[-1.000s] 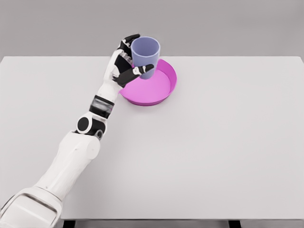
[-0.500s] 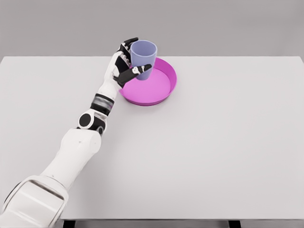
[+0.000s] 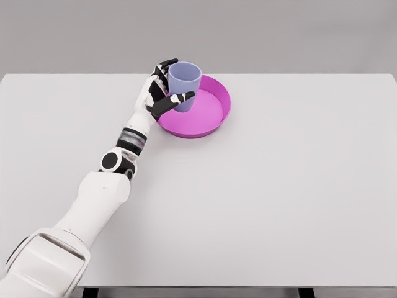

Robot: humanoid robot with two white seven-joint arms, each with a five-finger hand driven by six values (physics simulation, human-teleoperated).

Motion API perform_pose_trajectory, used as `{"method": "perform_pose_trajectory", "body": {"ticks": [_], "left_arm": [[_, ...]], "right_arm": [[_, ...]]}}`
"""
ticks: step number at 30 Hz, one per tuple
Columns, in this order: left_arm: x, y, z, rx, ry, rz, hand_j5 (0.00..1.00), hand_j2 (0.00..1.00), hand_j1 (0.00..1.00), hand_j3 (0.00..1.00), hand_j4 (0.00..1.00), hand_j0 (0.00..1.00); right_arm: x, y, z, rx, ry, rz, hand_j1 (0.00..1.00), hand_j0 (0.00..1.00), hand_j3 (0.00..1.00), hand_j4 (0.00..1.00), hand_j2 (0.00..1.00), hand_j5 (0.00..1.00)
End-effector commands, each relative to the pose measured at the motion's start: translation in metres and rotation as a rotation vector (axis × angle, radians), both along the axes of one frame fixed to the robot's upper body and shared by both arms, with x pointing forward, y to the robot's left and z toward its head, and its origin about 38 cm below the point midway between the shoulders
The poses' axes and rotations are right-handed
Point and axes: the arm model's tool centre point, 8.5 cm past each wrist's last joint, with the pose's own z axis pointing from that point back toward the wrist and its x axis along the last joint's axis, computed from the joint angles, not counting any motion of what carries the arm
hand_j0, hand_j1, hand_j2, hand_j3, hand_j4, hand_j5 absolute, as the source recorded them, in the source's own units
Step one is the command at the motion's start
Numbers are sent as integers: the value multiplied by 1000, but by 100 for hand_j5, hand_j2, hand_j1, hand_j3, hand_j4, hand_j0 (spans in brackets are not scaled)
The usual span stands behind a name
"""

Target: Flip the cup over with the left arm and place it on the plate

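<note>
Left hand (image 3: pixel 159 90), at the end of the white arm reaching in from the near left, has its fingers wrapped around the pale lavender plastic cup (image 3: pixel 183 83). That cup is upright, mouth up, over the far left part of the round magenta plate (image 3: pixel 214 115), which sits on the white rectangular table (image 3: pixel 279 198) toward its far side

A broad white table (image 3: pixel 279 205) is filling most of the head view, its flat top lying evenly lit with no hard glare. Its far edge is running straight across the upper part of the picture. Behind it a plain grey wall (image 3: pixel 298 34) is showing, smooth and featureless. Along the bottom edge, two dark table supports (image 3: pixel 306 292) are peeking out beneath the near rim.
</note>
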Motion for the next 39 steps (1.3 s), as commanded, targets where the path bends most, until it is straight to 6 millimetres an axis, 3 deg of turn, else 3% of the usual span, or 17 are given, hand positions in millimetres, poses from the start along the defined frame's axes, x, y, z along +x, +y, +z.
{"method": "perform_pose_trajectory", "body": {"ticks": [1,3,10,22,28,30,32,33,35,36,39], "left_arm": [[1,-1,2,-1,-6,-3,61,61,61,61,61,61],[1,-2,3,-3,-10,-6,71,71,71,71,71,71],[1,-3,6,-5,-17,-9,91,91,91,91,91,91],[2,-7,14,-18,-39,-18,100,100,100,100,100,100],[9,59,21,63,-66,50,100,100,100,100,100,100],[5,74,43,99,-150,-7,100,100,100,100,100,100],[-17,89,67,217,-294,-246,100,100,100,100,100,100],[-28,110,91,277,-363,-266,100,100,100,100,100,100],[-67,161,118,438,-421,-312,100,100,100,100,100,100],[-77,181,130,486,-427,-314,100,100,100,100,100,100],[-98,227,124,496,-338,-278,100,100,100,100,100,100]], "right_arm": [[0,0,0,0,0,0,100,100,100,100,100,100],[0,0,0,0,0,0,100,100,100,100,100,100],[0,0,0,0,0,0,100,100,100,100,100,100],[0,0,0,0,0,0,100,100,100,100,100,100],[0,0,0,0,0,0,100,100,100,100,100,100],[0,0,0,0,0,0,100,100,100,100,100,100],[0,0,0,0,1,0,100,100,100,100,100,100],[0,0,0,0,1,0,100,100,100,100,100,100],[0,0,0,0,1,0,100,100,100,100,100,100],[0,0,0,0,1,0,100,100,100,100,100,100],[0,0,0,0,0,0,100,100,100,100,100,100]]}}
